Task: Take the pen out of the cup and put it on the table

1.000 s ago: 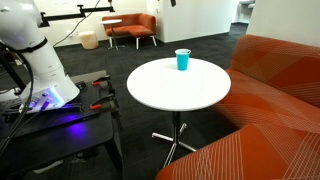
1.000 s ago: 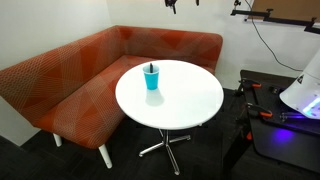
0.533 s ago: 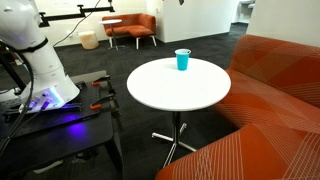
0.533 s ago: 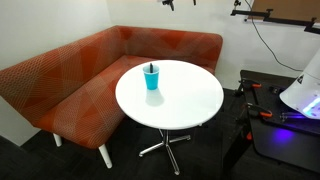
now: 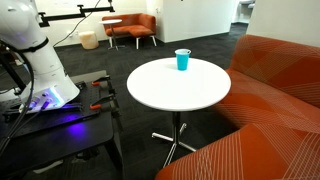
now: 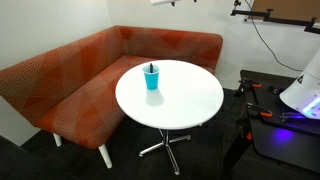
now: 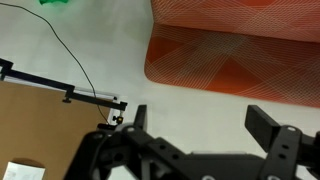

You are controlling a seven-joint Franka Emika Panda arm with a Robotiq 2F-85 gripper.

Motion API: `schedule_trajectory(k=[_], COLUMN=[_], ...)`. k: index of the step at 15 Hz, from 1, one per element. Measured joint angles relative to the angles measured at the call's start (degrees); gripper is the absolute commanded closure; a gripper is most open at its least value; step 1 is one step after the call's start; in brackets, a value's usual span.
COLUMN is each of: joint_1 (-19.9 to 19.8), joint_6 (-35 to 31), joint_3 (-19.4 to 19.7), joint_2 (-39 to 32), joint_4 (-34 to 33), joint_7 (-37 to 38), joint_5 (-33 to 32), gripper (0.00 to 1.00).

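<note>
One teal cup (image 5: 182, 60), one dark pen (image 6: 151, 67), two round white tables. One orange corner sofa (image 6: 70, 85), one more orange sofa (image 5: 133, 27), one pale round stool (image 5: 89, 40), one dark workbench (image 5: 60, 125) — and two orange-handled clamps (image 5: 100, 84).

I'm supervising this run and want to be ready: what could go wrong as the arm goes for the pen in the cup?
1. Only a short tip of the pen shows above the cup, so the open hand may strike the rim and topple it.
2. The cup stands near the edge of the table, by the sofa; a knock could send it off.
</note>
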State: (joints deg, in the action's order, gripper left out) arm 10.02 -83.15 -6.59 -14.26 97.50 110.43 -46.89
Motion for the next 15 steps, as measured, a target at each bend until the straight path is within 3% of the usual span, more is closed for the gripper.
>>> schedule_trajectory(k=[5,15], joint_1=[0.03,5.08], joint_6=[-0.07,-0.01], joint_3=[0.15,0.06], joint_2=[-0.50,-8.83], joint_4=[-0.17,-4.08], joint_7=[1.13,16.02], joint_5=[0.03,-3.12], gripper=[0.00,0.00])
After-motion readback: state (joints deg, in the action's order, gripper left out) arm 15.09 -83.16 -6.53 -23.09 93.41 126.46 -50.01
